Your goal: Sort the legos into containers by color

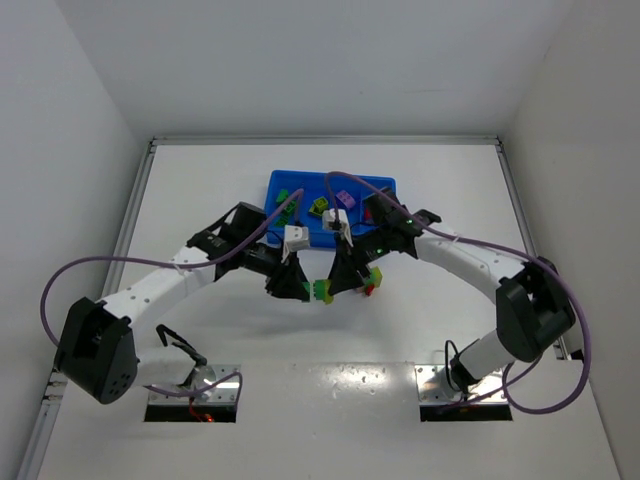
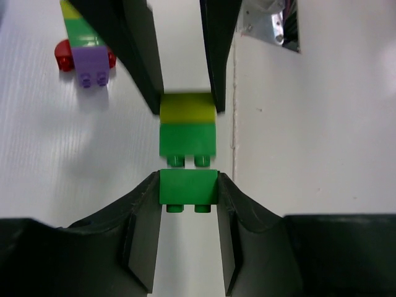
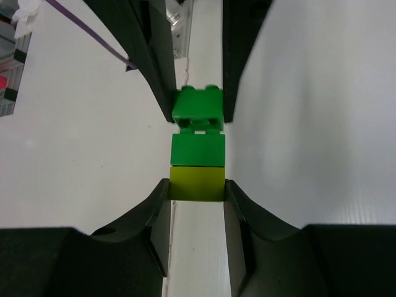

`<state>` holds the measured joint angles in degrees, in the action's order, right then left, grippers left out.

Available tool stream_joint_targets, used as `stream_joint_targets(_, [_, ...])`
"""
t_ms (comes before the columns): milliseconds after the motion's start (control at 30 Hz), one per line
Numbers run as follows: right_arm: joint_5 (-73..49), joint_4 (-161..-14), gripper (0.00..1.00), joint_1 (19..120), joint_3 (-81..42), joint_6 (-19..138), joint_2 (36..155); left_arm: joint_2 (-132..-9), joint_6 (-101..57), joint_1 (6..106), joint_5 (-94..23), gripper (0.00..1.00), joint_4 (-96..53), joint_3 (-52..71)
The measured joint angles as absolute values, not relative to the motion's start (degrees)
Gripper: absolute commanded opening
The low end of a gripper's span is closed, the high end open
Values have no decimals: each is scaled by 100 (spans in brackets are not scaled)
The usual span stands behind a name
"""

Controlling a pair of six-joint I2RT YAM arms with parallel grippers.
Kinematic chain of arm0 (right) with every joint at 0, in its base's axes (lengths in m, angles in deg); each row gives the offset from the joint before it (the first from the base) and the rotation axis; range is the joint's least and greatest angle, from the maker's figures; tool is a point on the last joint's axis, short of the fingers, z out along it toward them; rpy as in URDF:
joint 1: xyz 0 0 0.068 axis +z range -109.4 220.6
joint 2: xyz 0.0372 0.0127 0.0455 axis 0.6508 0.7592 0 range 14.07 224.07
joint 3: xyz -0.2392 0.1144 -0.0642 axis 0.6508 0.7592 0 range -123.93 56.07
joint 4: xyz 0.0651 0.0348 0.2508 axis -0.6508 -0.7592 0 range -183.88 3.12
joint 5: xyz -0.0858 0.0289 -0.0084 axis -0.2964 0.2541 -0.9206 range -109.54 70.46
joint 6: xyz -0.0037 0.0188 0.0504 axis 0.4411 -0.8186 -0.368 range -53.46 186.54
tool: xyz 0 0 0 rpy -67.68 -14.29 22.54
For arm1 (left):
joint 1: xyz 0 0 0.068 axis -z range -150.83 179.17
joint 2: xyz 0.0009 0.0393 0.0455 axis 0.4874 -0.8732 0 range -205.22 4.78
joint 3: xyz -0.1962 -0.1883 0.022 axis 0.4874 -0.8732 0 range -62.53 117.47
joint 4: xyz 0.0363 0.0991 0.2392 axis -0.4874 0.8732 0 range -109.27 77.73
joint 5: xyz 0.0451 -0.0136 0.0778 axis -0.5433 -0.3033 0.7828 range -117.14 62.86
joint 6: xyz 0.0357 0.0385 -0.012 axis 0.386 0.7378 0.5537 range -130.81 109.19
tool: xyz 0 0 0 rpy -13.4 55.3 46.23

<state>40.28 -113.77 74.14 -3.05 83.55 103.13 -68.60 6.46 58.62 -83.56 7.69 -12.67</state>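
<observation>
Left tool (image 2: 189, 184) clamped on a smooth green two-stud brick (image 2: 189, 192), lower centre of its view; right tool (image 3: 197, 187) grips the yellow-green brick (image 3: 197, 182) of a glossy stack (image 3: 197, 167), green half (image 3: 197, 150) facing the first; touching or just apart, unclear. Arms (image 1: 160, 285) bend inward over white desk (image 1: 190, 190), tools nose to nose; blue tray (image 1: 380, 183) upper centre, contents partly hidden.

The white desk (image 1: 200, 200) is somewhat shiny, and a thin seam crosses it near the front. The blue tray (image 1: 300, 177) sits flat at its far middle. Closer in, right of centre, a short stack of legos (image 2: 86, 46) lies on its side on the bare surface: yellow-green, green and purple bricks with a red piece. Two metal base plates (image 1: 195, 392) sit at the near edge.
</observation>
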Motion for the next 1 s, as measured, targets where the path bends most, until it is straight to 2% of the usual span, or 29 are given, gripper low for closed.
stream_joint_targets(467, [3794,-11694,0,6800,-121,8528,9837,-6613,1011,5327,-7860,0,1296,-1507])
stream_joint_targets(733, [3767,-11712,0,6621,-71,8565,9786,-6594,-68,5119,-5720,0,-221,-1341])
stream_joint_targets(1000, [3750,-11699,0,6549,-1,8563,9740,-8216,-427,5058,-4555,1,-1052,1])
